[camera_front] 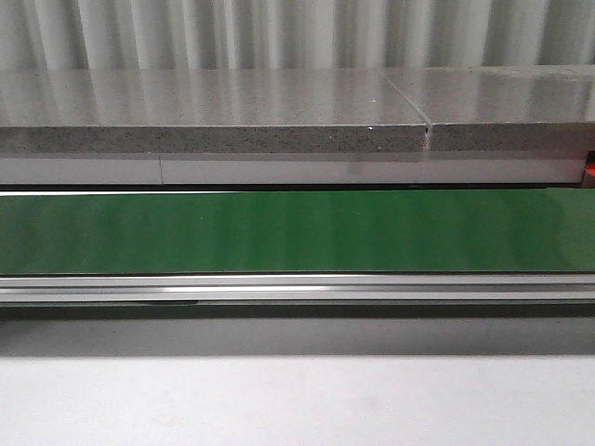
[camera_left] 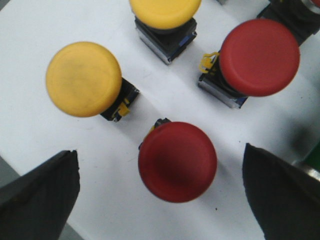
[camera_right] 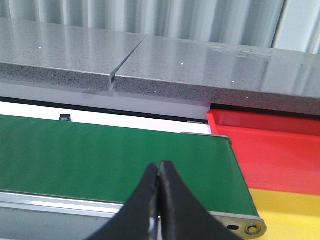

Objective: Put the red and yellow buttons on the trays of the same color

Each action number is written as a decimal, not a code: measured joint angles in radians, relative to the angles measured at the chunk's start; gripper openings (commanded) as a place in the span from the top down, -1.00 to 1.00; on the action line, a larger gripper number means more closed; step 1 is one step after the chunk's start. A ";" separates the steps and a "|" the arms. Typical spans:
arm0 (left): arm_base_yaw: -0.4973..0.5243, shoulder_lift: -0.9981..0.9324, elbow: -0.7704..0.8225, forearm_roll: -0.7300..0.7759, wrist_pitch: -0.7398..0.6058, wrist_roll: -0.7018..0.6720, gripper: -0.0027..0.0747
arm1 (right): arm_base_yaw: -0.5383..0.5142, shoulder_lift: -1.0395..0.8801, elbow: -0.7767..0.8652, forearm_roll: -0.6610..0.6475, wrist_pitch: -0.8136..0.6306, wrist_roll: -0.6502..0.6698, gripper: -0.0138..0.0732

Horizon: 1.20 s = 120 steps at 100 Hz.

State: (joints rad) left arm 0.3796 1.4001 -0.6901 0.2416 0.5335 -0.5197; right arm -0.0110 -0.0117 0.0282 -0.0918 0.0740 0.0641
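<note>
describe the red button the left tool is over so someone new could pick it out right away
On the white surface in the left wrist view stand four mushroom-head buttons. The one meant, the nearer red button, sits between the open fingers of the left tool. The other red button lies farther off, showing a yellow clip.

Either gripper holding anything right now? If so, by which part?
Nothing held. Left gripper open above a red button; right gripper shut on nothing.

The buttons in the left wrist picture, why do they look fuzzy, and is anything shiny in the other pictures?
Left wrist view: the nearest red button and the yellow button have soft, blurry edges, and so do the dark fingers. Front view: pale streaks of glare run across the green belt and the metal rail. Right wrist view: the grey counter shines with reflected light.
</note>
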 measured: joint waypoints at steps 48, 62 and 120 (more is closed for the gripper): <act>0.002 0.149 -0.037 0.000 -0.047 -0.002 -0.17 | 0.000 0.000 0.000 0.000 0.000 0.000 0.84; 0.002 0.149 -0.037 0.000 -0.047 -0.002 0.45 | 0.000 0.000 0.000 0.000 0.000 0.000 0.84; -0.047 -0.124 -0.039 -0.007 0.057 0.074 0.98 | 0.000 0.000 0.000 0.000 0.000 0.000 0.84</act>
State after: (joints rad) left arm 0.3329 1.2759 -0.7291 0.2349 0.5901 -0.4462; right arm -0.0110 -0.0117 0.0282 -0.0918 0.0740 0.0641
